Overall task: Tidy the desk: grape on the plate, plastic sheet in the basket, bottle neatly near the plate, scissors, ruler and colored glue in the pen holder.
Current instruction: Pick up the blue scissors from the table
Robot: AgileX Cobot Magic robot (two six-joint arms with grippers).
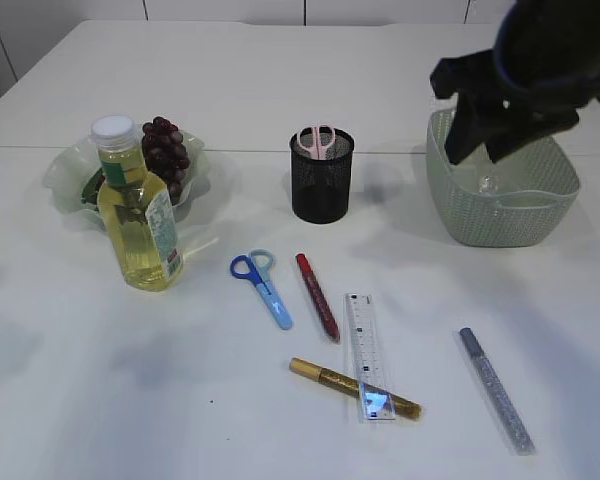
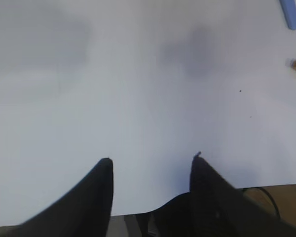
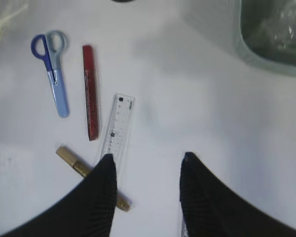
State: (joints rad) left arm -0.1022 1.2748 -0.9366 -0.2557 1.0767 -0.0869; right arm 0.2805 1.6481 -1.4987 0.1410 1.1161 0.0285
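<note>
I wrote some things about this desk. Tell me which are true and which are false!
1. The grapes sit on the plate. True.
2. The pink scissors stand in the pen holder. True.
3. The blue scissors are in the basket. False: they lie on the table.
4. The ruler lies across the gold glue pen. True.
5. The right end effector holds the red glue pen. False: it is open and empty.

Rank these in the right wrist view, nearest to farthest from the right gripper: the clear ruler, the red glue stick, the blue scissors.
From the right gripper, jaws open and empty:
1. Clear ruler, just above the left finger, its lower end hidden behind it.
2. Red glue stick, left of the ruler.
3. Blue scissors, farthest, toward the upper left.
</note>
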